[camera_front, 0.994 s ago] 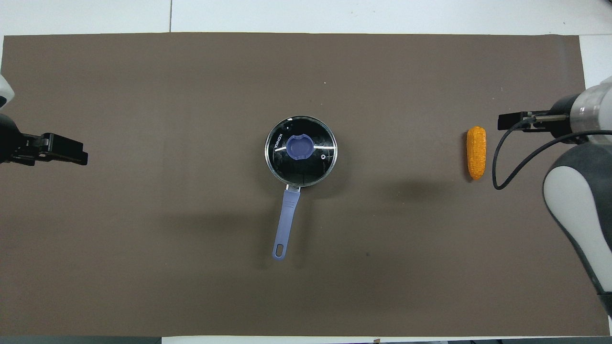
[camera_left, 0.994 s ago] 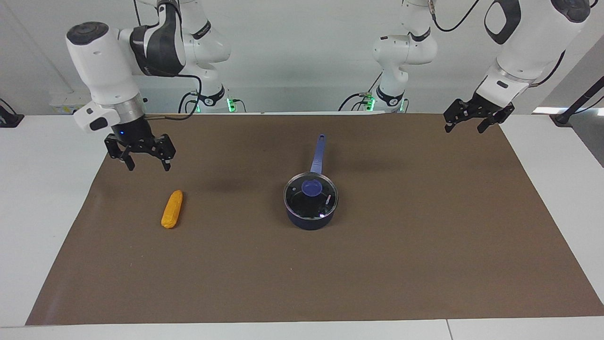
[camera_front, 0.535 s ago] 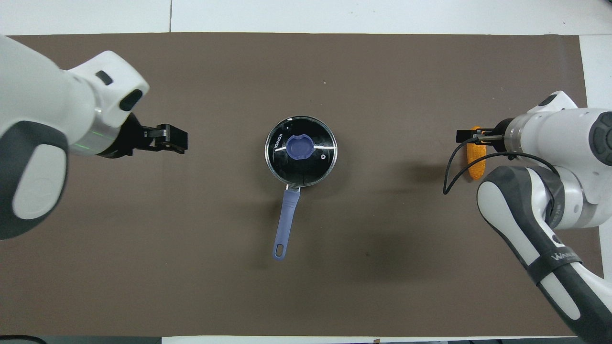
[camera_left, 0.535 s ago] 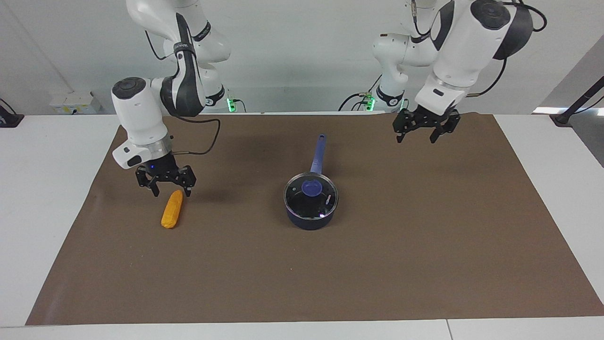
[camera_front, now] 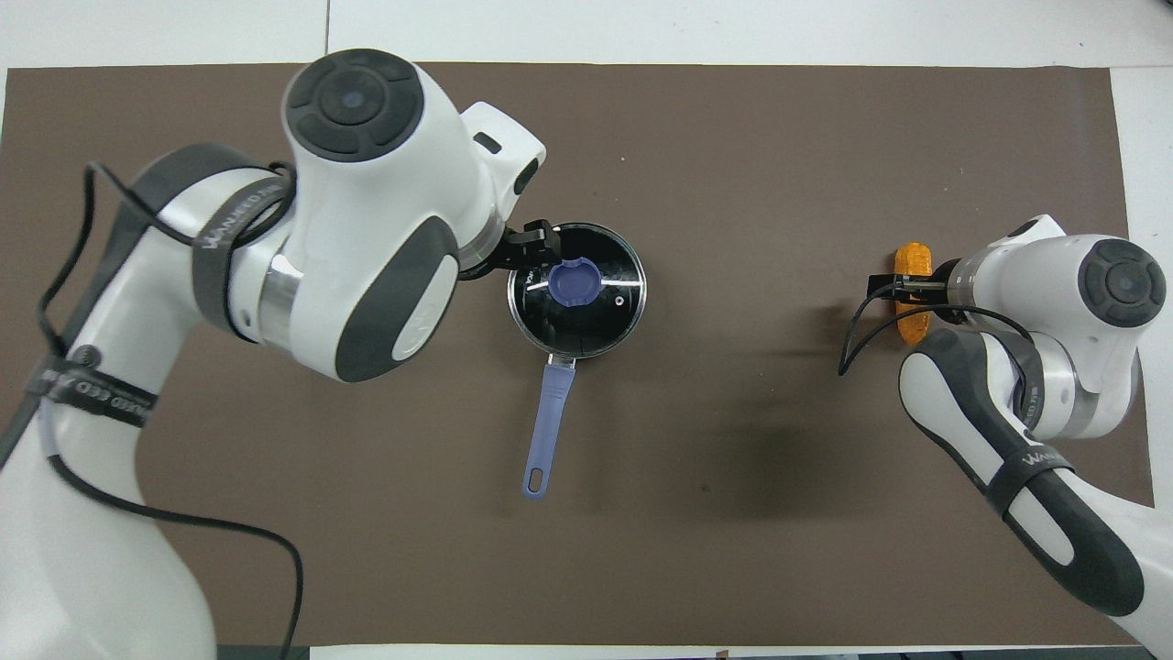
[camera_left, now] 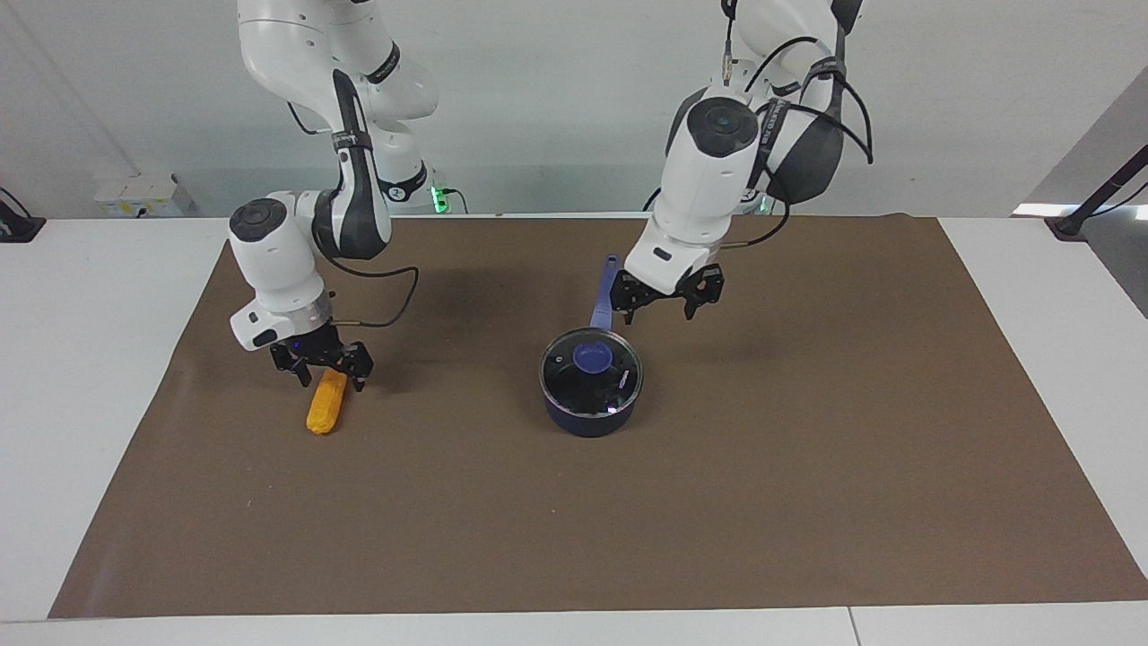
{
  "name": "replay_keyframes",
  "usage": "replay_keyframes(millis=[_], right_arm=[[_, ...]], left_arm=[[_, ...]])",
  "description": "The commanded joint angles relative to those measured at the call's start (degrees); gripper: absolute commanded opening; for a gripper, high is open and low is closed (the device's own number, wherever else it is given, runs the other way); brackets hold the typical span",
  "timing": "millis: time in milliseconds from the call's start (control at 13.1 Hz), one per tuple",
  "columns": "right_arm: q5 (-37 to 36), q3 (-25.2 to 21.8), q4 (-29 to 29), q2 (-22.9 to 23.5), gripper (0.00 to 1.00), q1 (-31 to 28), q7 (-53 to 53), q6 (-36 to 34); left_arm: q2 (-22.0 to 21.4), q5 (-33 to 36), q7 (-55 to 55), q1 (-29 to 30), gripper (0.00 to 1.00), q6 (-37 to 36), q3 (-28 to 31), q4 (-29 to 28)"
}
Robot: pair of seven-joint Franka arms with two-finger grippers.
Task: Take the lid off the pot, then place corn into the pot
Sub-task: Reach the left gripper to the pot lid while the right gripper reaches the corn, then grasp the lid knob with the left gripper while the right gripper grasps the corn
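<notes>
The navy pot [camera_left: 587, 419] stands mid-mat with its glass lid [camera_left: 613, 384] on it, blue knob [camera_left: 593, 357] up. Its long blue handle [camera_left: 605, 292] points toward the robots. My left gripper [camera_left: 661, 309] hangs open above the lid's rim. From overhead the left gripper [camera_front: 539, 247] covers the rim of the lid [camera_front: 596, 316]. The orange-yellow corn [camera_left: 325, 408] lies toward the right arm's end. My right gripper [camera_left: 325, 375] is open and low, a finger on each side of the corn's middle. Overhead, the right gripper [camera_front: 903, 290] hides the middle of the corn [camera_front: 913, 256].
A brown mat [camera_left: 807, 467] covers most of the white table [camera_left: 81, 359]. A black cable [camera_left: 395, 296] loops from the right wrist. The left arm's bulk [camera_front: 367, 211] fills much of the overhead view beside the pot.
The left gripper swung in from the left arm's end of the table to the pot. The right gripper came down from above the corn to straddle its middle.
</notes>
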Motion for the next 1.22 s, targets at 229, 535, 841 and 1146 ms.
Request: replay_keyframes(millis=[229,535,841,1146], right_arm=[[0.68,0.5,0.25,2.33,0.18,-1.63,-6.08,2.02],[0.6,0.58,4.8,0.14,0.0,-0.75,-6.43,-4.09],[0.68,3.83,18.14,-3.91,0.0,1.62,-6.17,-28.49],[1.47,4.45,26.09,-3.56,0.0,3.82,-4.59,-39.64]], left_arm=[[9.79,-1.34,-1.5,-2.84,1.0,3.75,0.6,7.12],[10.77,-1.43,-2.82,-5.03,1.0,4.9,0.51,7.04],[10.59,-1.07,-2.91,-6.27,1.0,4.72,0.59,6.34],[10.41,-0.29,-2.91,-6.18,1.0,5.16,1.12,5.2]])
